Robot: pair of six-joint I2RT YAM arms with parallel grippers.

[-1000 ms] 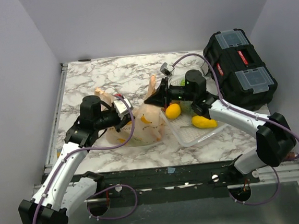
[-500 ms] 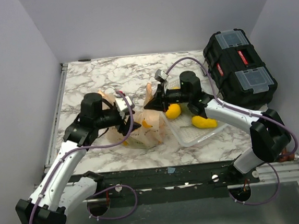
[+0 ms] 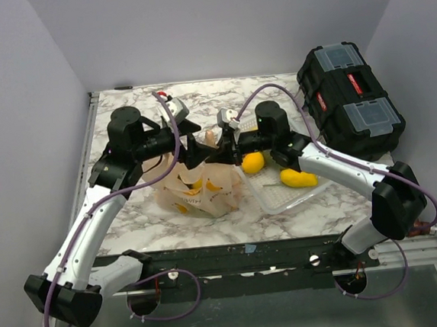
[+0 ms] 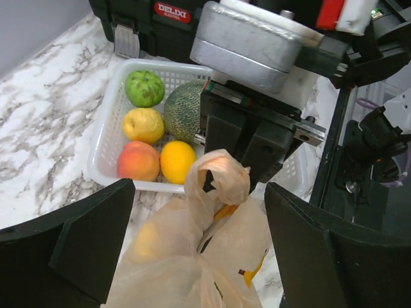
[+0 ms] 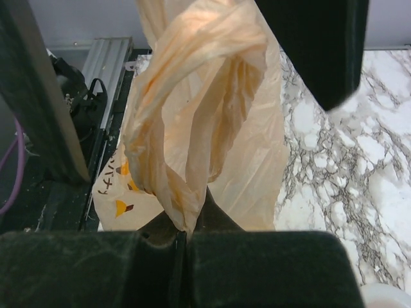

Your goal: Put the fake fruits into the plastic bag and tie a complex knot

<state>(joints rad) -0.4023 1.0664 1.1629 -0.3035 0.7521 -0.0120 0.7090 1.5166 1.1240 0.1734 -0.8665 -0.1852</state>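
Table: marble table (image 3: 122,114) boxed in by grey walls; black toolbox (image 3: 351,98) at the far right.
Bag: plastic bag (image 3: 202,189) sits on the table between the two arms, just left of the white basket (image 4: 168,64); its neck is drawn up toward the claws.
Right: right claw (image 5: 186,237) is pressed together on a handle strip of the bag; plastic runs out of the seam between its fingers.
Left: left claw (image 4: 199,186) is spread wide, one finger on each side of the raised strips; it pinches nothing.
Tie: knot (image 5: 192,115) is just a loose twisted loop above the neck; not cinched, looks like an early wrap.
Fruit: yellow and orange shapes show through the bag, fruit or print unclear; the basket holds a green fruit (image 4: 144,87), yellow fruit (image 4: 144,124), peach (image 4: 138,161), orange (image 4: 178,162) and melon (image 4: 182,112).
Progress: some loading looks done, but fruit remains in the basket; tying is under way, with most of the complex knot left.
Change: a second ago the left claw lay low at the bag's left side; now it is lifted and swung right to face the right claw; the right claw has slid left; the bag's top sits slightly lower.
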